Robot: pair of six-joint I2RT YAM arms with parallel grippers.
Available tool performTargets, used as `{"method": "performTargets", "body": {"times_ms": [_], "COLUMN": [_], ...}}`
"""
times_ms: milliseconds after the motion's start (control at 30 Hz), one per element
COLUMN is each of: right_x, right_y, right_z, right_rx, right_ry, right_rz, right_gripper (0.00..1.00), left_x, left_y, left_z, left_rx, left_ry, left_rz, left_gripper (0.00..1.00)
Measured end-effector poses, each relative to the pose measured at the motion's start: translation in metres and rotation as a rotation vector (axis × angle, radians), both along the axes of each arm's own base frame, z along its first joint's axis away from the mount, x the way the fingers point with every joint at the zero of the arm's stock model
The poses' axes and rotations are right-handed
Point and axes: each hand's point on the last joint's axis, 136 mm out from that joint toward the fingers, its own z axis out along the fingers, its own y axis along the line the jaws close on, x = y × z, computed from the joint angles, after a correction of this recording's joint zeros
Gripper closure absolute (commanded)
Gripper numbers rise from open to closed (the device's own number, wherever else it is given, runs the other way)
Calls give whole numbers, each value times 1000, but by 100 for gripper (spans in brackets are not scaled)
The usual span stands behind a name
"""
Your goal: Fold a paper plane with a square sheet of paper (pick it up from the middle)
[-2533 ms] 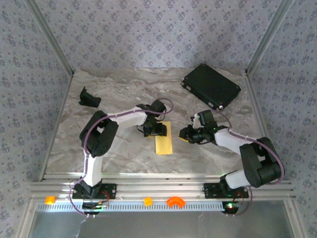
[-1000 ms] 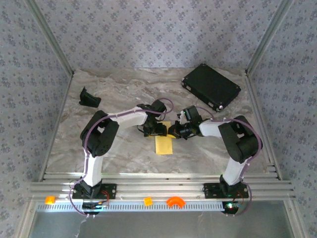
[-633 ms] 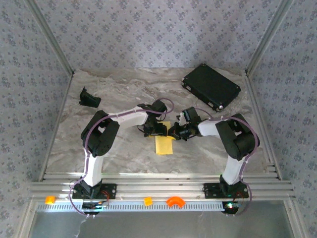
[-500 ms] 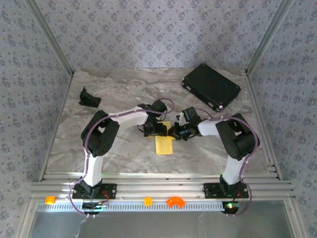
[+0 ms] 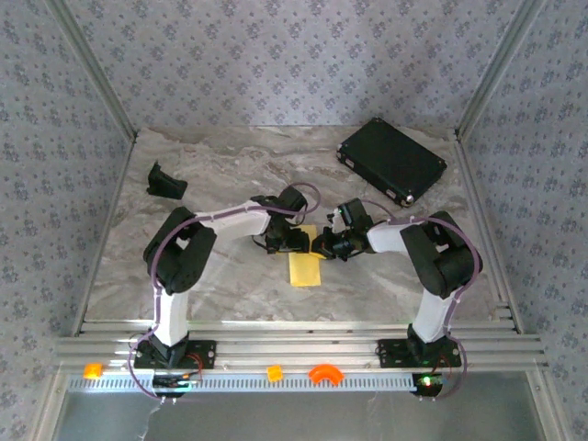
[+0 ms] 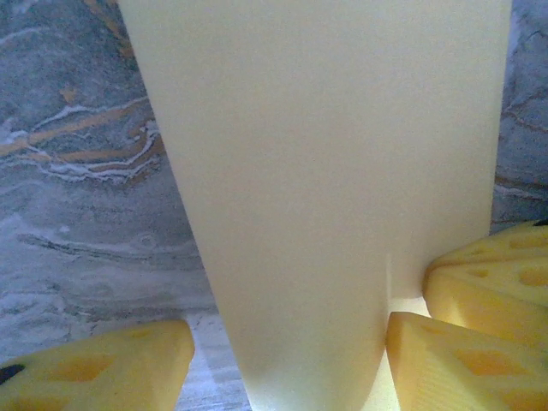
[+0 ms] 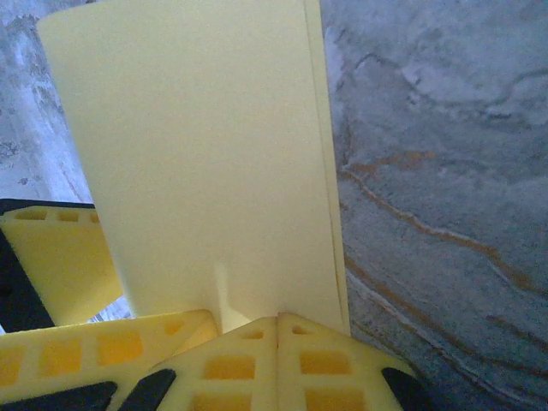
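Here, the left tool [image 5: 288, 242] straddles the folded pale-yellow paper sheet [image 5: 304, 267], released. The right tool [image 7: 276, 327] is clenched at its edge.

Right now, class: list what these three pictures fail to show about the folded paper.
Top view: middle of the folded paper, hidden under the left tool and right tool.
Left wrist view: the paper runs past the frame's top edge.
Right wrist view: whether the shut right tool pinches the paper or merely presses it.

No legible text, label, brand, number or sign; square sheet of paper [image 6: 325, 171] blank, black case [image 5: 392, 159] unmarked.
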Motion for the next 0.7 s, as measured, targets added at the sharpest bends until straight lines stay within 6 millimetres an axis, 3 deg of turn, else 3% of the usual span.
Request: {"method": "performTargets", "body": {"times_ms": [400,533,700], "right_x": [0,0,13], "right_y": [0,-2,-14], "right_z": [1,5,39], "right_rx": [13,13,43], "right_ry": [-3,-4,-65], "right_rz": [-15,-22,-67], "right_gripper": [100,89,85], "left_x": [1,1,1], "left_y": [3,5,6], "left_z": [0,-4,-11], "left_rx": [-46,-33,-14], "left_ry": [-36,-32,-20], "left_rz": [40,44,46], "left_gripper": [42,43,44]}}
